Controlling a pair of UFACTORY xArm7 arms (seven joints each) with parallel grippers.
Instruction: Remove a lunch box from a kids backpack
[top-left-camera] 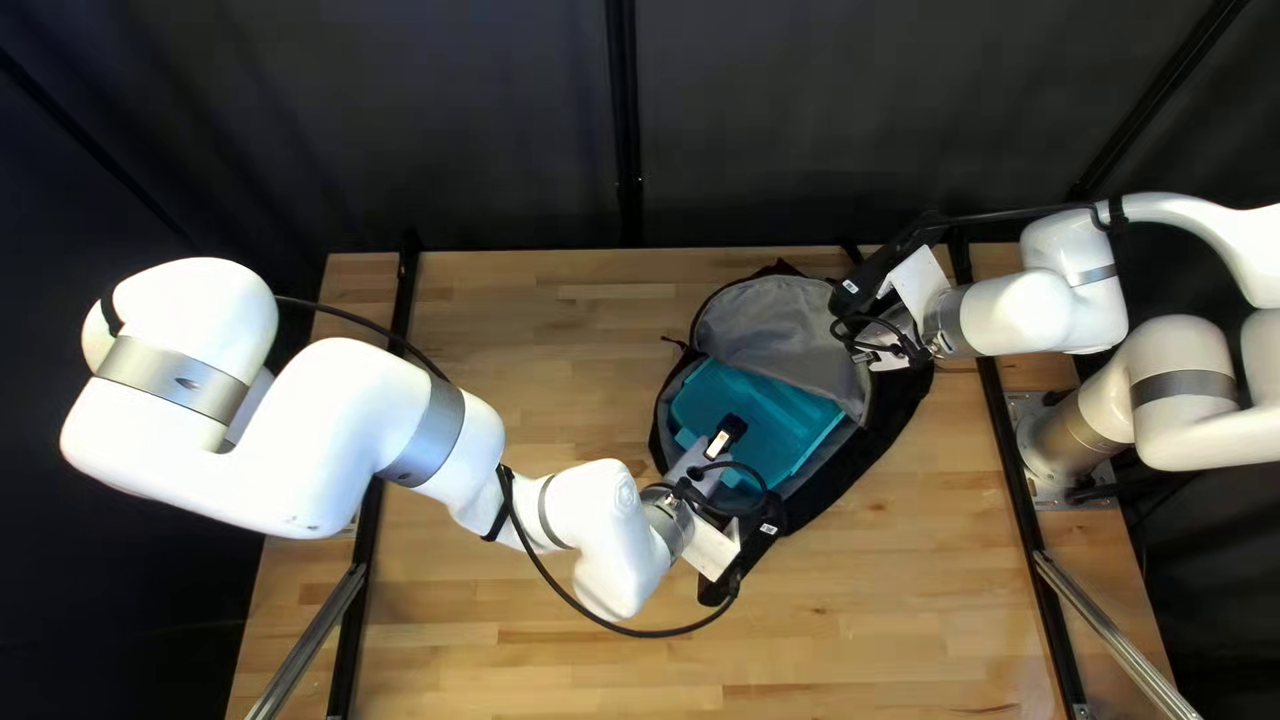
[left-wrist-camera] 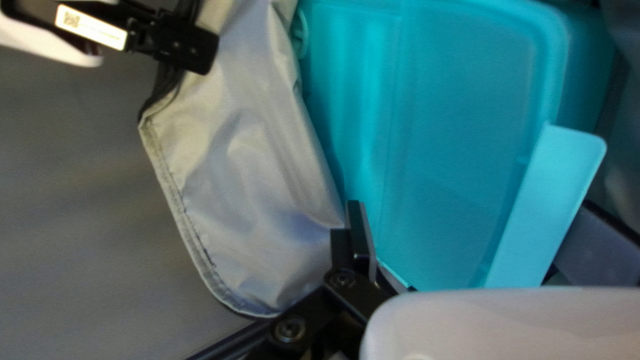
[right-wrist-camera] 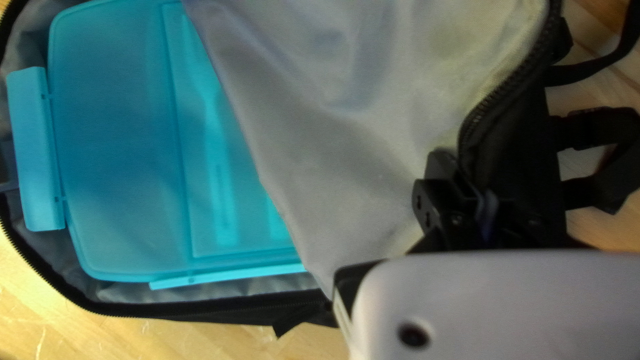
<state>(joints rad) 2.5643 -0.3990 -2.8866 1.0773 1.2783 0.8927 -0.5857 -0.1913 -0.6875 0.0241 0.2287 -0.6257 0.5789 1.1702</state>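
Your lunch box lies right by your spread left gripper; your right gripper pinches the backpack flap.

Pale wooden table, striped grain. Dark curtain behind its far edge; black post upright against it, about mid-table. Black bars slanting at far left and far right. Black rail along the table's left side, another along its right. Silver rod near left; second near right.
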